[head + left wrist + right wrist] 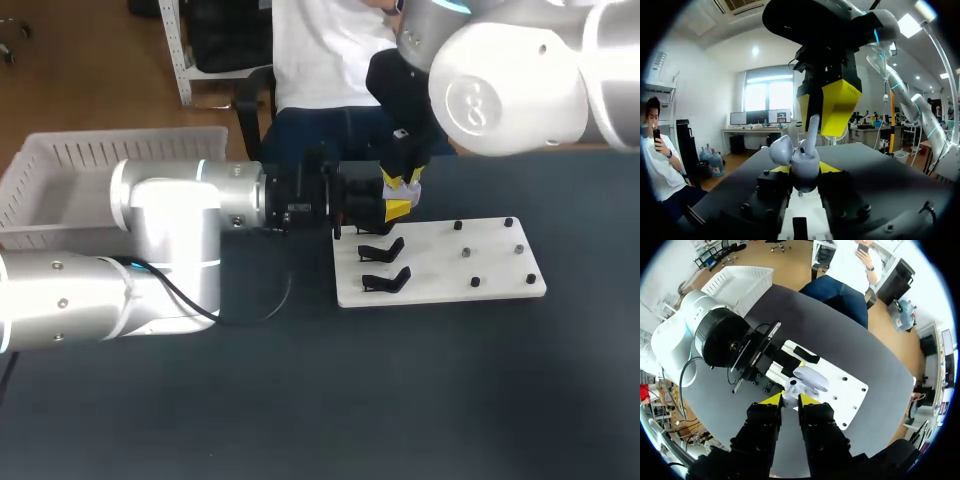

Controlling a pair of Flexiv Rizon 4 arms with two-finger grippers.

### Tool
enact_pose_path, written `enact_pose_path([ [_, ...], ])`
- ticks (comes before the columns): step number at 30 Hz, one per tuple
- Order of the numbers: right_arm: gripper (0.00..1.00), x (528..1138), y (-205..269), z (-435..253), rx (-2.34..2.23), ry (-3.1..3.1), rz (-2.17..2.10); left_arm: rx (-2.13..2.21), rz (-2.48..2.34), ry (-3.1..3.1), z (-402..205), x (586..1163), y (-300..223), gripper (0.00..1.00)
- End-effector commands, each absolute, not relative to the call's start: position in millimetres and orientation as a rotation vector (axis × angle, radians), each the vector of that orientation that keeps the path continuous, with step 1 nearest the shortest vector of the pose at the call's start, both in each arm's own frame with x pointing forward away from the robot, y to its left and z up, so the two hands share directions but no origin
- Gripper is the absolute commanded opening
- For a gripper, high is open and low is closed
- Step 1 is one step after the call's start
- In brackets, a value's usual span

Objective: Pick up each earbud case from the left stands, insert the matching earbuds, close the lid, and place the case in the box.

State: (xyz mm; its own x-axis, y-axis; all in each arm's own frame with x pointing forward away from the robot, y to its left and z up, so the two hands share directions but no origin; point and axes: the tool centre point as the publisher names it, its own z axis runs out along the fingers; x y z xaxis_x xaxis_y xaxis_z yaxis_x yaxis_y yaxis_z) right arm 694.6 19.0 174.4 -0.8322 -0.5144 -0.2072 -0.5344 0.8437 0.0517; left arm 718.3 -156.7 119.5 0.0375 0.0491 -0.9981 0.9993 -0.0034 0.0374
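My left gripper (805, 173) is shut on a pale grey earbud case (805, 161), held upright with its lid (781, 150) swung open. Directly above the case, my right gripper (829, 107) is shut on a white earbud (812, 131) whose lower end reaches into the case. In the right wrist view the earbud (791, 388) shows between the yellow tips of the right gripper (790, 399), with the open case (810, 377) just ahead. In the head view both grippers meet at the white board's far left corner, left gripper (350, 206) and right gripper (400, 195).
The white board (450, 265) carries three black stands (383, 250) on its left side and several small black pegs (475, 282) on its right. A white slatted basket (60, 170) stands at the table's far left.
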Motion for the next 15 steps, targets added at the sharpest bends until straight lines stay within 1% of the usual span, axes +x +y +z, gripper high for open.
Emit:
enact_pose_path([
  [1,0.0,695.2,21.1,174.0,-0.818,2.837,0.158,1.259,-1.155,1.214,118.9,716.9,-156.9,0.0],
  [15,0.0,697.4,23.5,173.2,-0.817,2.825,0.179,1.259,-1.155,1.214,118.9,716.9,-156.9,0.0],
])
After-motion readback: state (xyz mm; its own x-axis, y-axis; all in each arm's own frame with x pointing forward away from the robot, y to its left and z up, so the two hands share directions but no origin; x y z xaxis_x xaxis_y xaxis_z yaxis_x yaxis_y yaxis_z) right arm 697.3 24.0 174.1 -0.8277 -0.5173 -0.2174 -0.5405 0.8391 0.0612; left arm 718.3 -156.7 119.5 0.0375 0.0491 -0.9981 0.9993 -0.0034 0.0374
